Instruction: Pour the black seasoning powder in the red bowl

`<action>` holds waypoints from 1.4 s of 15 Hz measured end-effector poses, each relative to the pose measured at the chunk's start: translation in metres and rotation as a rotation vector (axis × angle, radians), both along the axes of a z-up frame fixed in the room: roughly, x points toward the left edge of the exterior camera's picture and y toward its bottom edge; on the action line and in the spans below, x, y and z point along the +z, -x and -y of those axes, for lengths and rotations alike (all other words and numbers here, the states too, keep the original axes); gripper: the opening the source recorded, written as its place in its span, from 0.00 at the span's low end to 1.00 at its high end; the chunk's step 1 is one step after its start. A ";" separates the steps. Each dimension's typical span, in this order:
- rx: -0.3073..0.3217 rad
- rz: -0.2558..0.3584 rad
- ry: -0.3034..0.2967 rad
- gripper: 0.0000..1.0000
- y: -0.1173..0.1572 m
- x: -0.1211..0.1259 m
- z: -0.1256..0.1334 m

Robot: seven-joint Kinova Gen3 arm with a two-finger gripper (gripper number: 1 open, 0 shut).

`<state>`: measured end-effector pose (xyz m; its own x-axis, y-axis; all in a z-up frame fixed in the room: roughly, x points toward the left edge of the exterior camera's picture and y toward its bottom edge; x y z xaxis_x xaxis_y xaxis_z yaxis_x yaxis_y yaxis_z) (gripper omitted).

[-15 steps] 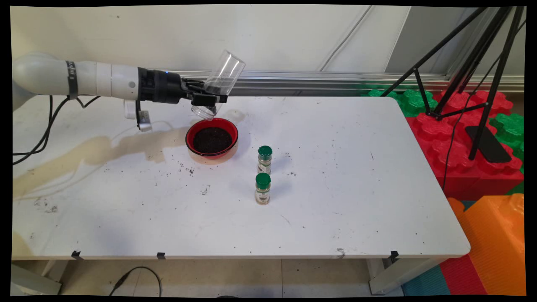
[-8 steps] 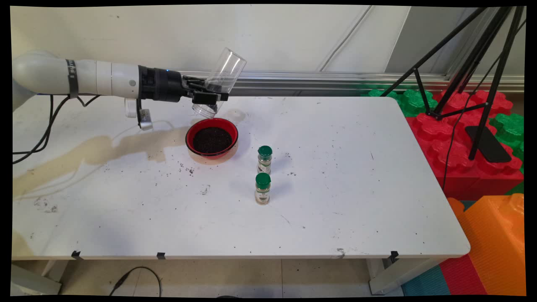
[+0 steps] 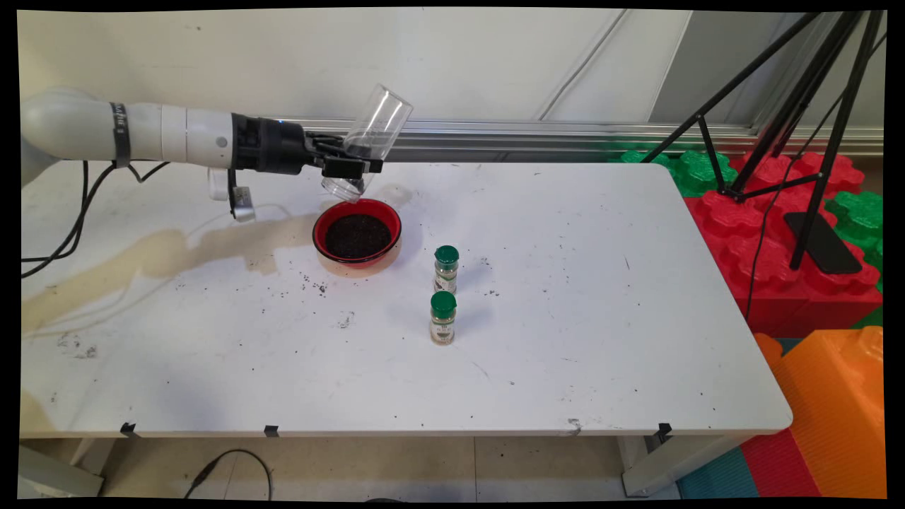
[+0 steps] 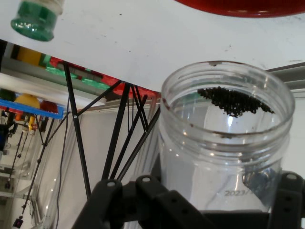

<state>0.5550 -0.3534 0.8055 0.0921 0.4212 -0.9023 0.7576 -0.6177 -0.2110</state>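
Currently the gripper point(image 3: 351, 167) is clamped on a clear jar point(image 3: 368, 143), tipped mouth-down above the 12 o'clock rim of a red bowl point(image 3: 357, 237) filled with dark grains. Some dark grains point(image 4: 234, 101) cling inside the jar's mouth. Two green-capped spice bottles point(image 3: 445, 268) point(image 3: 442, 317) stand upright on the table point(image 3: 601, 318) at 4 o'clock from the bowl, near each other, not touching.
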 end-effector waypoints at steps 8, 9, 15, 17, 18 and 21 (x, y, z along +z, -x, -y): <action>0.040 -0.060 -0.051 0.00 -0.001 0.010 -0.004; 0.047 -0.073 -0.063 0.00 -0.002 0.012 -0.005; 0.092 -0.146 -0.134 0.00 -0.003 0.020 -0.009; 0.111 -0.179 -0.164 0.00 -0.003 0.023 -0.010; 0.119 -0.194 -0.177 0.00 -0.003 0.025 -0.011; 0.140 -0.235 -0.214 0.00 -0.002 0.030 -0.013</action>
